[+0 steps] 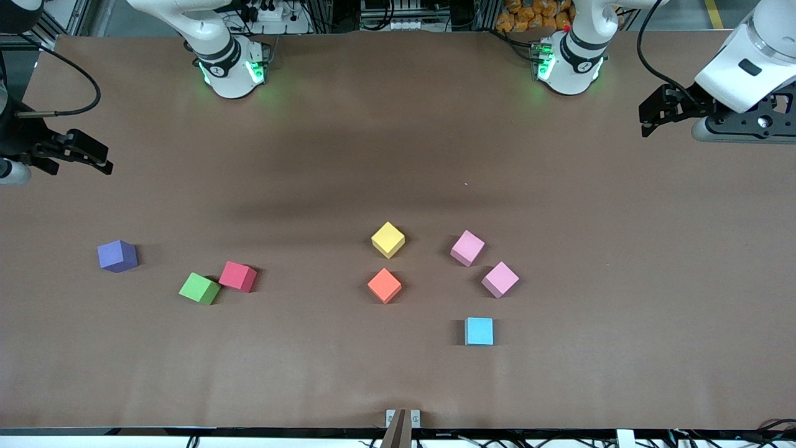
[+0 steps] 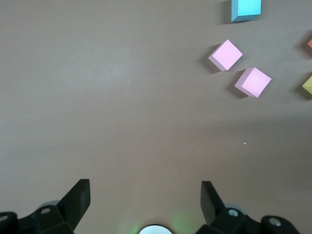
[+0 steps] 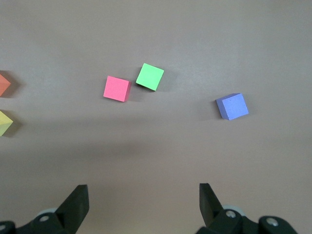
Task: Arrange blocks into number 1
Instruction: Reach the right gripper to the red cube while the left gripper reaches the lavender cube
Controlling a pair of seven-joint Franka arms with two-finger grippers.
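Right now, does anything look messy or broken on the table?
Nothing is broken or spilled. The blocks just lie scattered and turned at different angles, not lined up: green block and red block nearly touch at a corner, and the two pink blocks sit close together. Both arms wait at the table's ends.

Left wrist view: light-blue block [image 2: 246, 9] cropped at 12 o'clock edge; orange block [image 2: 310, 44] and yellow block [image 2: 308, 85] cropped at 3 o'clock edge.
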